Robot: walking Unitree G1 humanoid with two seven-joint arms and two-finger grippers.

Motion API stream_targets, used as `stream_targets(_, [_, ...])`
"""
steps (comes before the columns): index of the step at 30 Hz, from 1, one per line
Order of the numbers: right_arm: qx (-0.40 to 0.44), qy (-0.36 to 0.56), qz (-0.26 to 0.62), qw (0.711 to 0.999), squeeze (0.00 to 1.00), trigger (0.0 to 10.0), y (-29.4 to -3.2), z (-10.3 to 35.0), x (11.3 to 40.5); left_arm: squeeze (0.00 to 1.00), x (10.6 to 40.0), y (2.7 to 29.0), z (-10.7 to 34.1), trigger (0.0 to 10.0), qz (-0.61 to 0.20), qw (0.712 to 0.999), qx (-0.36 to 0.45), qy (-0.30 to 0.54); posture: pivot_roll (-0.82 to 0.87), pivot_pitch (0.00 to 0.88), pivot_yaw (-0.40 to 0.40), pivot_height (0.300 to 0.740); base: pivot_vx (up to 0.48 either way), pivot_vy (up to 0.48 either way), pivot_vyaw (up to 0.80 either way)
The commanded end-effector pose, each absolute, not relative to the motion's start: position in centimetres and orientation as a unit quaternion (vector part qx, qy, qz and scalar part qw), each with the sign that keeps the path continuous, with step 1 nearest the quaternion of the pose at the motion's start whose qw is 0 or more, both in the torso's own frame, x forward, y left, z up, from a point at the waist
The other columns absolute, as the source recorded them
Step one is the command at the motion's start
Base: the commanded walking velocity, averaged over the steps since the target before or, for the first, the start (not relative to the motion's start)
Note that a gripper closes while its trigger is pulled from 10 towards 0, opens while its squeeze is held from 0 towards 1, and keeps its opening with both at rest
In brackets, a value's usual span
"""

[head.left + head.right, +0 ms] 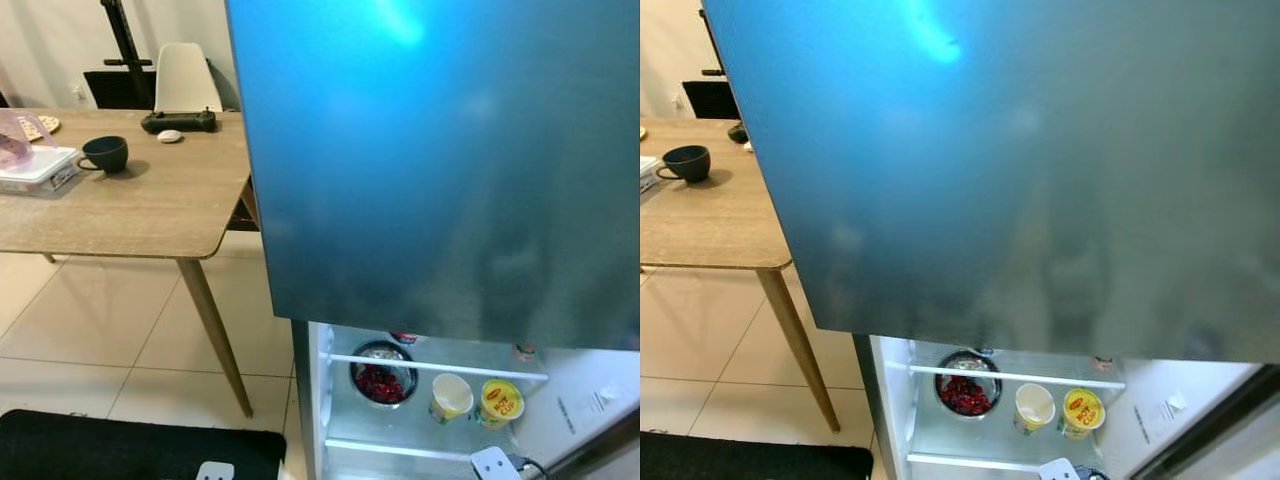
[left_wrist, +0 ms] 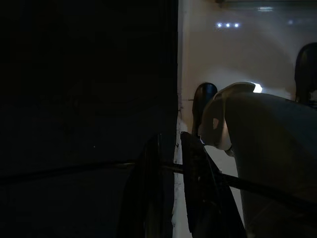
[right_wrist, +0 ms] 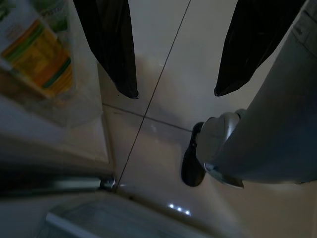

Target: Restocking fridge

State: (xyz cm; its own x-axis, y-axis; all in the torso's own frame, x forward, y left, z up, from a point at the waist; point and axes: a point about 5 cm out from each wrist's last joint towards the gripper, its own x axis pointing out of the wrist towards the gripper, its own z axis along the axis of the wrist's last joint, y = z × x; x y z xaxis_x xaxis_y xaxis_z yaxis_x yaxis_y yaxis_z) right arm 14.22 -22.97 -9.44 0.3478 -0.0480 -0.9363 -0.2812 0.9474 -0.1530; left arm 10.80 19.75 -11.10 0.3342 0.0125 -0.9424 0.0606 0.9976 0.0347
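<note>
Fridge (image 1: 430,160) stands ahead; right tool (image 3: 176,91) — released, pointing at the floor — hangs beside its open compartment; left tool (image 2: 171,163) nearly clenched, empty.

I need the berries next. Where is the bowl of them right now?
In the left eye view the bowl sits on the open fridge's lower shelf, at its left end, with a white cup and a yellow tub to its right.

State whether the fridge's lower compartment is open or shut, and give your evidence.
Open. Below the closed blue upper door, the lit interior shows: a bowl of red fruit, a white cup and a yellow tub on a shelf.
</note>
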Motion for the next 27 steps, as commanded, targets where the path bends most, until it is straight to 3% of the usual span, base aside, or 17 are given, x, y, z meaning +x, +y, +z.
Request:
stream_targets(1, [-0.142, 0.572, 0.071, 0.805, 0.00, 10.0, -22.87, -9.58, 13.95, 0.00, 9.55, 18.60, -11.58, 10.0, -0.029, 0.801, 0.018, 0.597, -0.07, 0.000, -0.056, 0.740, -0.446, 0.000, 0.00])
stream_targets(27, [-0.148, 0.573, 0.075, 0.802, 0.00, 10.0, -22.94, -9.54, 14.01, 0.00, 9.49, 18.82, -11.56, 10.0, -0.031, 0.801, 0.023, 0.598, -0.07, 0.000, -0.055, 0.740, -0.444, 0.000, 0.00])
